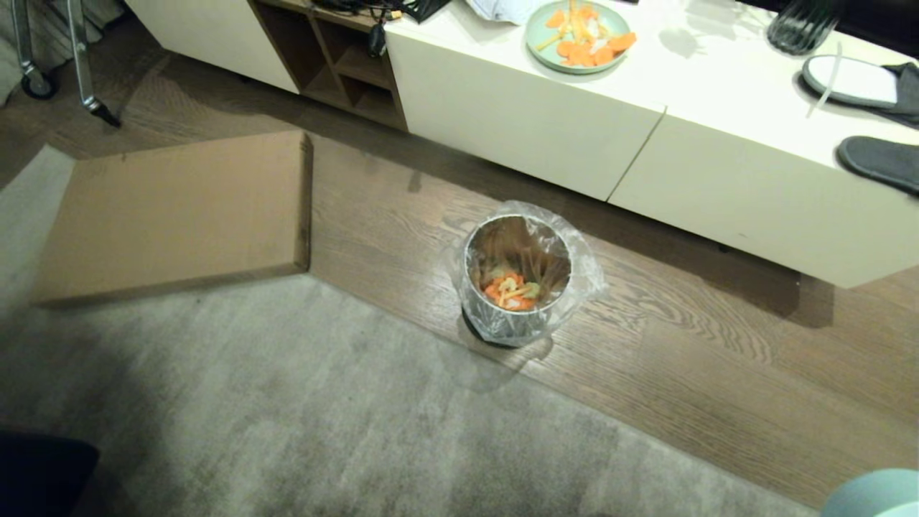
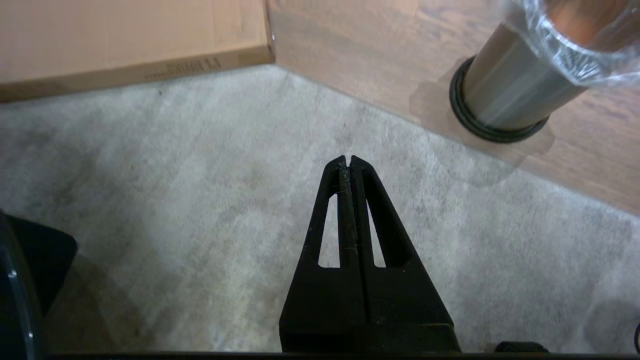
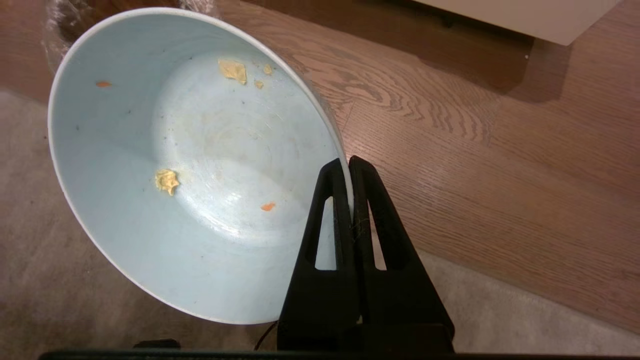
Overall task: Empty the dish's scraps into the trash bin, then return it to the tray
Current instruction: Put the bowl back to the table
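My right gripper is shut on the rim of the dish, a pale blue bowl tilted above the floor with only a few small crumbs stuck inside. A corner of the dish peeks in at the bottom right of the head view. The steel trash bin with its clear liner stands on the wood floor, and orange and yellowish scraps lie at its bottom. My left gripper hangs shut and empty over the carpet, near the trash bin. The tray is out of view.
A flat cardboard box lies on the floor to the left of the bin. Behind the bin runs a low white cabinet with a green plate of carrot slices and slippers on top. Grey carpet covers the near floor.
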Tool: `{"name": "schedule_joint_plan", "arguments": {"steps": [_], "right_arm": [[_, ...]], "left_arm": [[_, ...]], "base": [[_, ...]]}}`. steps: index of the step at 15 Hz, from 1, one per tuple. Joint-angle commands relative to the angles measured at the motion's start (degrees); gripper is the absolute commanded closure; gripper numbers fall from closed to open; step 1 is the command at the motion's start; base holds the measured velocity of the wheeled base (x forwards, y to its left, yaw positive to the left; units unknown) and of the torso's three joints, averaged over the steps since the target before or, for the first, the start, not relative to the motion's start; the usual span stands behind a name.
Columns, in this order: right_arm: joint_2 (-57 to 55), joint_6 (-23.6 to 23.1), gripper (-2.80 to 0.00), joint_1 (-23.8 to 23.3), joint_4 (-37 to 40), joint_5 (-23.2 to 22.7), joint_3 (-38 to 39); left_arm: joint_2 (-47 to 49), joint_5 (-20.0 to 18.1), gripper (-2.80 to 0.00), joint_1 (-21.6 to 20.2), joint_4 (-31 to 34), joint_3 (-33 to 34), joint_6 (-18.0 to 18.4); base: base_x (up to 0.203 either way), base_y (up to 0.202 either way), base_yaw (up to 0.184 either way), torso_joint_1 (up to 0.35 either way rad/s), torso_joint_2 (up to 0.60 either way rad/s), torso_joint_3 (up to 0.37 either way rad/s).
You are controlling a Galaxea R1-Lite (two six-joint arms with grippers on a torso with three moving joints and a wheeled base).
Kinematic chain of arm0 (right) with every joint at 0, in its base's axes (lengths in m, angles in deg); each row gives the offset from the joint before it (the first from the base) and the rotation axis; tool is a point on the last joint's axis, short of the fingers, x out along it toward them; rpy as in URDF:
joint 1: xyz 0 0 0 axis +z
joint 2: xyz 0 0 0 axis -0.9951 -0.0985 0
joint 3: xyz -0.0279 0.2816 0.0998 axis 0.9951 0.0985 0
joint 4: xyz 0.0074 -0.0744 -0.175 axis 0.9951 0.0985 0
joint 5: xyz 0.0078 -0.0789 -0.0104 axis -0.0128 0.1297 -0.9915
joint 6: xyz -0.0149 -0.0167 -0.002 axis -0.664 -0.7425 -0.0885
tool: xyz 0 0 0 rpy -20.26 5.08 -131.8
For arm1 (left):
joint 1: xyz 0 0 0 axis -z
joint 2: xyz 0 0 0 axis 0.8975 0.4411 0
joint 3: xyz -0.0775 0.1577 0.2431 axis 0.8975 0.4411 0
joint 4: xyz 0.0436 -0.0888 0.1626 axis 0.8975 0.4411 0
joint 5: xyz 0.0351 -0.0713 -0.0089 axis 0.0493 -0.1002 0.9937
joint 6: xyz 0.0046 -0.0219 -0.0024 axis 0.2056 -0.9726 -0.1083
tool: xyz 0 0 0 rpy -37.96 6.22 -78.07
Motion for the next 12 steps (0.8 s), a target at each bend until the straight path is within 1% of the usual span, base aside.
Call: {"name": "schedule_joint_plan", "arguments": {"steps": [1,12], "right_arm": [[-0.09,0.03,0.0,0.0,-0.04,0.03,0.0],[-0.01,-0.04,0.0,-0.02,-0.07,0.03,0.0]], "left_arm": [[-0.02,0.02,0.0,0.0,-0.03,0.0,-0.11],[-0.02,-0.07,0.0,0.0,-0.03,0.0,-0.02]], "base": [[0.0,0.0,0.0,0.004,0.0,0.194],[0.0,0.0,0.0,0.003,0.0,0.204]]}}
